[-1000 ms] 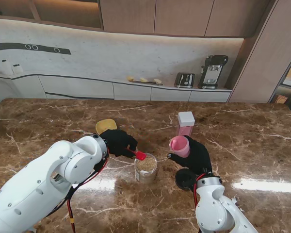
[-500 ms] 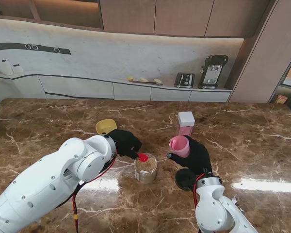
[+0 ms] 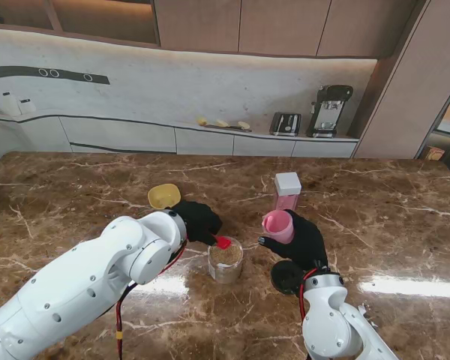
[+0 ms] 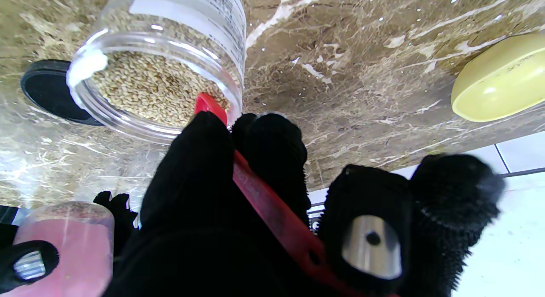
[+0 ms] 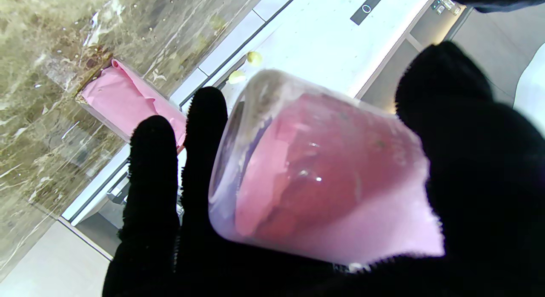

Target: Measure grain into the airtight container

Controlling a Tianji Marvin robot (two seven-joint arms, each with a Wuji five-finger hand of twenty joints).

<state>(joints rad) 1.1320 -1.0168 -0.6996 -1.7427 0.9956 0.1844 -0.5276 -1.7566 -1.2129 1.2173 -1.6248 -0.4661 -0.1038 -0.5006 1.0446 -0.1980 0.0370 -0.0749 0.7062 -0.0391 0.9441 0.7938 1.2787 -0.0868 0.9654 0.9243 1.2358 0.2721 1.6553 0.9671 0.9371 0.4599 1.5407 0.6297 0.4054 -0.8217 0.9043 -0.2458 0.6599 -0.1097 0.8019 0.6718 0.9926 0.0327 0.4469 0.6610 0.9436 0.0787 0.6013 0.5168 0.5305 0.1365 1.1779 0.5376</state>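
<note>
A clear jar of grain (image 3: pixel 226 259) stands mid-table, its open mouth full of tan kernels (image 4: pixel 149 86). My left hand (image 3: pixel 196 220) is shut on a red scoop (image 3: pixel 222 241), whose bowl sits at the jar's rim (image 4: pixel 209 106) and whose handle (image 4: pixel 272 216) runs between the gloved fingers. My right hand (image 3: pixel 304 238) is shut on a pink container (image 3: pixel 278 225), held tilted above the table to the right of the jar; the right wrist view shows it as a clear-walled pink cup (image 5: pixel 323 177).
A black lid (image 3: pixel 286 276) lies near the right wrist. A yellow bowl (image 3: pixel 163 196) sits farther from me on the left. A pink box with a white lid (image 3: pixel 287 190) stands behind the right hand.
My left hand has moved right with the red scoop, its bowl still at the jar's rim. The right hand and pink container have stayed put.
</note>
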